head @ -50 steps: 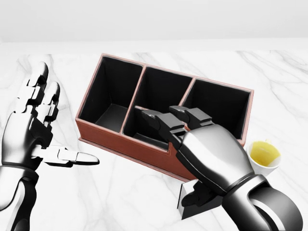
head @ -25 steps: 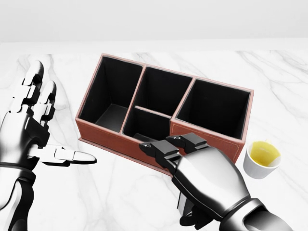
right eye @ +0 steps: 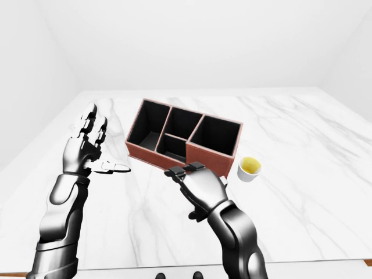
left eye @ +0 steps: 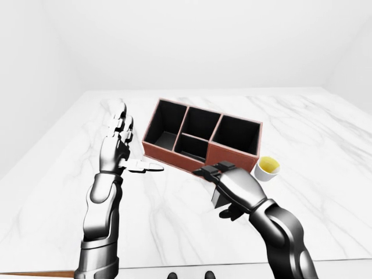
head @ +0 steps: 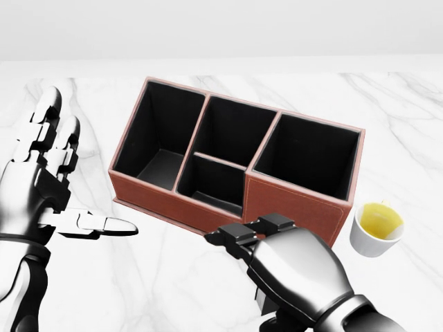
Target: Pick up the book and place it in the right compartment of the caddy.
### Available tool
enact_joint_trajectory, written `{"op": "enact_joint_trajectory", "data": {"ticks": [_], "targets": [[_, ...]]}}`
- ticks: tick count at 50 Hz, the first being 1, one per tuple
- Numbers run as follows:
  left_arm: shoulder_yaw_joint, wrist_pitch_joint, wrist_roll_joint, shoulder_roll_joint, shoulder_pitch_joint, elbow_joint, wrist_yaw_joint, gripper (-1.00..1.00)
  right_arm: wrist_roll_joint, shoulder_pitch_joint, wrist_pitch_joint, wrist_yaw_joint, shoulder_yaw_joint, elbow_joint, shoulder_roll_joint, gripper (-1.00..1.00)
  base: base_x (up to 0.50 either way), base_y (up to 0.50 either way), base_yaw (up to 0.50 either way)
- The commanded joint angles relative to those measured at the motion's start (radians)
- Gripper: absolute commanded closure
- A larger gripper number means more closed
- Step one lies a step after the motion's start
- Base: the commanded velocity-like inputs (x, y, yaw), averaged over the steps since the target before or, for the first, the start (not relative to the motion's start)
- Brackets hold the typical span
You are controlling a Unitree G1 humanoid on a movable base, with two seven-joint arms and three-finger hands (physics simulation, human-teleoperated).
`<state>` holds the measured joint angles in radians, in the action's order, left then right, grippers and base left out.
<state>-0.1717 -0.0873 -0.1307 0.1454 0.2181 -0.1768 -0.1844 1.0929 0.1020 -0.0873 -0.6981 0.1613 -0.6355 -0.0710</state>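
Above a white marble tabletop (head: 173,290) in a bare white room, hovering just short of the caddy (head: 297,204), right compartment (head: 308,155) lying up-right of the right hand (head: 294,273) curling round the dark book (left eye: 220,196), left hand (head: 41,187) spreading empty, farther off.

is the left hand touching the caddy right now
Apart. In the left-eye view, white marble shows between the left hand and the caddy; its open fingers stop short of the wall.
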Motion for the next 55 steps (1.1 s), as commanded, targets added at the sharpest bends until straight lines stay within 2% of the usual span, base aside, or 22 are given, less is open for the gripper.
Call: {"op": "enact_joint_trajectory", "data": {"ticks": [1, 31, 55], "targets": [[0.0, 0.0, 0.0, -0.001, -0.001, -0.013, 0.0, -1.0, -0.001, -0.002, 0.0, 0.0, -0.011, 0.028, -0.005, -0.43, 0.0, 0.0, 0.0], [-0.009, 0.0, -0.009, 0.005, -0.001, 0.011, -0.005, -1.0, 0.016, -0.058, 0.0, 0.0, -0.034, 0.107, -0.006, -0.25, 0.0, 0.0, 0.0], [-0.011, 0.0, -0.018, 0.01, 0.007, 0.056, -0.007, -1.0, 0.037, -0.123, 0.0, 0.0, -0.072, 0.207, -0.02, -0.24, 0.0, 0.0, 0.0]]}}
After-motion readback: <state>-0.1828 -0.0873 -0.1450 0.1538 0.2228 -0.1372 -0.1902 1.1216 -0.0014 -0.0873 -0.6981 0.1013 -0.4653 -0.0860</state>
